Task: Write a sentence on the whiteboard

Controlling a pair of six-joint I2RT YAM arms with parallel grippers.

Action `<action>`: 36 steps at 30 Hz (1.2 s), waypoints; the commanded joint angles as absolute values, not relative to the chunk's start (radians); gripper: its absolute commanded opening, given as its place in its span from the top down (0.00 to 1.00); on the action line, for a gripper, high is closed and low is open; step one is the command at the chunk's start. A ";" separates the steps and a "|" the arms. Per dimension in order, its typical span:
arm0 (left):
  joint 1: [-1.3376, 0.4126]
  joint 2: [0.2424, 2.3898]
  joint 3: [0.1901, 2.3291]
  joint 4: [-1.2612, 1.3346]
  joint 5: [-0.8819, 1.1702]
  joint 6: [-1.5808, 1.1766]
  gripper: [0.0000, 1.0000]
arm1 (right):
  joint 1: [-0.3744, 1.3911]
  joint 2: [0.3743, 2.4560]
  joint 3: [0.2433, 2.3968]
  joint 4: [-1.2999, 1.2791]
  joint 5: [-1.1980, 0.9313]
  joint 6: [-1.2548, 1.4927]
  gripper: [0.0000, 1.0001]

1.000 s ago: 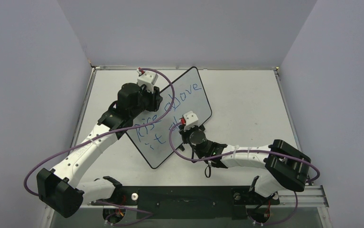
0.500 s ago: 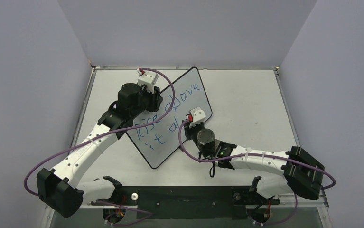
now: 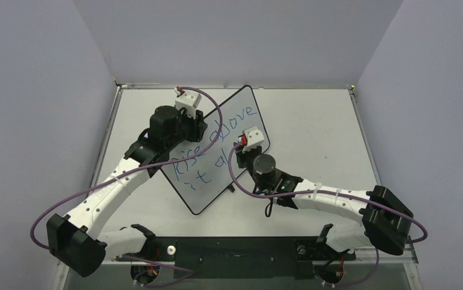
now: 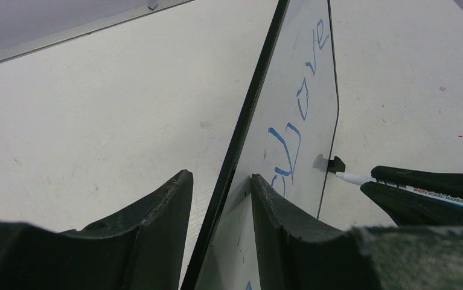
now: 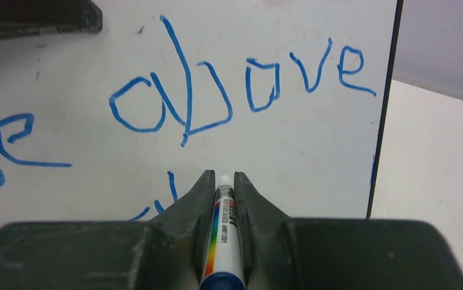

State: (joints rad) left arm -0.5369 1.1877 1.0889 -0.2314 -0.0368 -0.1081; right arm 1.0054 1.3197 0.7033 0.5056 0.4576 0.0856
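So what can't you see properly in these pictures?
Top view: the end of the second line of the sentence, behind the right gripper.
Right wrist view: most of the first word, cut off by the left edge; the second line, behind the marker and fingers.
Left wrist view: most words, because the whiteboard is nearly edge-on.
Every view: whether the marker tip touches the board.

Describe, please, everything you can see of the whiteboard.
The whiteboard is a glossy white panel with rounded corners and a thin black frame, standing tilted and diagonal on the table. A blue handwritten sentence fills its face. The left gripper clamps its top edge; the right gripper holds a marker pointing at the face, contact unclear.
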 commanded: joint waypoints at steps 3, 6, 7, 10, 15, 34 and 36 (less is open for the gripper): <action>-0.548 1.165 1.133 -0.133 -0.017 -0.103 1.00 | 0.986 1.346 0.778 0.537 0.409 0.068 1.00; -0.548 1.165 1.133 -0.132 -0.016 -0.103 1.00 | 0.982 1.360 0.794 0.538 0.399 0.068 1.00; -0.548 1.165 1.132 -0.132 -0.016 -0.103 1.00 | 0.980 1.363 0.797 0.540 0.396 0.069 1.00; -0.548 1.163 1.133 -0.134 -0.019 -0.102 1.00 | 0.978 1.379 0.810 0.541 0.385 0.073 1.00; -0.548 1.164 1.133 -0.134 -0.021 -0.101 1.00 | 0.977 1.399 0.820 0.544 0.374 0.082 1.00; -0.549 1.163 1.131 -0.134 -0.023 -0.100 1.00 | 0.977 1.469 0.830 0.557 0.361 0.095 1.00; -0.548 1.162 1.132 -0.133 -0.024 -0.100 1.00 | 0.977 1.473 0.820 0.562 0.361 0.102 1.00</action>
